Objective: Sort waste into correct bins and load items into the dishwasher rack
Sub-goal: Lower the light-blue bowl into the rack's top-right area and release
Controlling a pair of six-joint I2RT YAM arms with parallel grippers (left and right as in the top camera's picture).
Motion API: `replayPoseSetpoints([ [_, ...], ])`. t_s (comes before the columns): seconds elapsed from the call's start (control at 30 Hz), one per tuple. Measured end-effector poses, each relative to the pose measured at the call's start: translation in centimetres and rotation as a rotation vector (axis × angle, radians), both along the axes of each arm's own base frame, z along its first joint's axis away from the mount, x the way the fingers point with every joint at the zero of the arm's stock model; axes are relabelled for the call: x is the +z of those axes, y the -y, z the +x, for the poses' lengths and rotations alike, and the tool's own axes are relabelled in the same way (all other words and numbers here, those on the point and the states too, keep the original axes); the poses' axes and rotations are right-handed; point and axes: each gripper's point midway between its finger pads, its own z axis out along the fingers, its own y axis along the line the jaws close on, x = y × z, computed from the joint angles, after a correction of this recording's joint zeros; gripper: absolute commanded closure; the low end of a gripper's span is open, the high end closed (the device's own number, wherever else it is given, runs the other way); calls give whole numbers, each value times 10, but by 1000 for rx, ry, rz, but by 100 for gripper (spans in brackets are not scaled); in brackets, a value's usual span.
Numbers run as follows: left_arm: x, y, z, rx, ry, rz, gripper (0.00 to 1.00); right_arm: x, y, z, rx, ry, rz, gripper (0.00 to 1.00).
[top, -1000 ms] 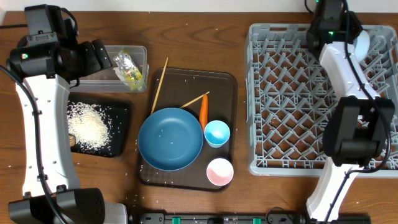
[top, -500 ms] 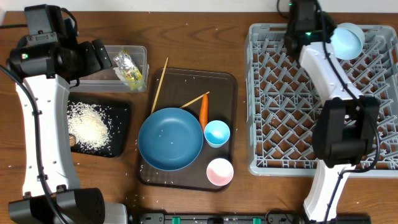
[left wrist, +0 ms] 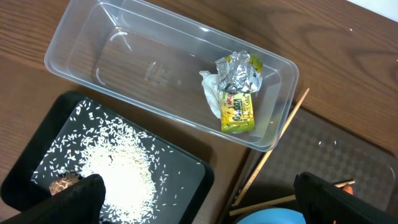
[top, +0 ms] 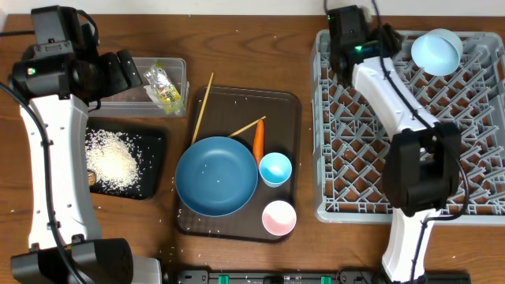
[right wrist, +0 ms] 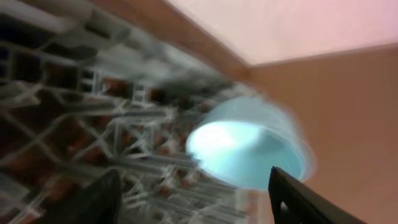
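While bowl (top: 436, 51) is sitting in rack's (top: 371, 211) far-right corner, plate (top: 216, 176), blue cup (top: 275, 168), pink cup (top: 278, 217), chopsticks (top: 200, 106), carrot (top: 258, 140) are waiting; left gripper (left wrist: 199, 193), right gripper (right wrist: 193, 186) are hanging empty, jaws apart.

Blur smears the whole picture. The grey dishwasher rack (right wrist: 93, 112) fills the left and lower part, with brown wood showing through its lattice bars. The light blue bowl (right wrist: 249, 149) sits tilted at the rack's far edge, its hollow turned toward the camera. Beyond the rack lie the brown table (right wrist: 323, 93) and a pale wall (right wrist: 280, 25). The right gripper (right wrist: 196, 208) hangs over the rack, its dark fingers (right wrist: 102, 199) spread apart with nothing between them.
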Motion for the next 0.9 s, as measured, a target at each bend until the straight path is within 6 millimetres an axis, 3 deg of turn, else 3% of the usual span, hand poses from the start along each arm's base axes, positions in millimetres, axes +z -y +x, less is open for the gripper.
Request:
replayPoseSetpoints([
  [0.1, 0, 0, 0, 0, 0, 0, 2, -20, 10, -1, -35, 17, 256, 32],
  [0.17, 0, 0, 0, 0, 0, 0, 2, -23, 25, 1, -58, 53, 446, 39],
  [0.23, 0, 0, 0, 0, 0, 0, 2, -16, 42, 2, -72, 98, 630, 49],
  [0.37, 0, 0, 0, 0, 0, 0, 2, 13, 71, -2, -66, 188, 865, 50],
  [0.5, 0, 0, 0, 0, 0, 0, 2, 47, 79, -7, -9, 262, 1004, 50],
  [0.67, 0, 0, 0, 0, 0, 0, 2, 71, 84, -3, 37, 337, 1086, 49],
  [0.9, 0, 0, 0, 0, 0, 0, 2, 87, 153, 4, -69, 546, 1125, 53],
])
